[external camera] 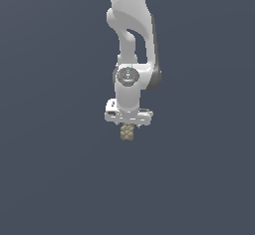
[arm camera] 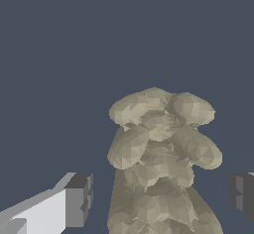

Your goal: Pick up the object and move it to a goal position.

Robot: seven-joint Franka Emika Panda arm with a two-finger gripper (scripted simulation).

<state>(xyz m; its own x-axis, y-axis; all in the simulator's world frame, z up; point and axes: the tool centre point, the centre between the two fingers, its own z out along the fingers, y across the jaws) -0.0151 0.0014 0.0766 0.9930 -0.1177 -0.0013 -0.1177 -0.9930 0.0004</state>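
Sim render, no real room: flat gray-blue bkgd w/ faceted, untextured arm (external camera: 130, 45).

The white Panda arm (external camera: 130, 35) reaches straight down the middle of the exterior view, its links stacked almost vertically, with the round wrist joint (external camera: 127, 76) facing the camera. Below it the tool (external camera: 128, 129) points downward, its flat white body set crosswise. In the wrist view both dark-padded fingers (arm camera: 78, 200) stand well apart, one on each side of the object (arm camera: 161, 163), with a visible gap between each pad and it.
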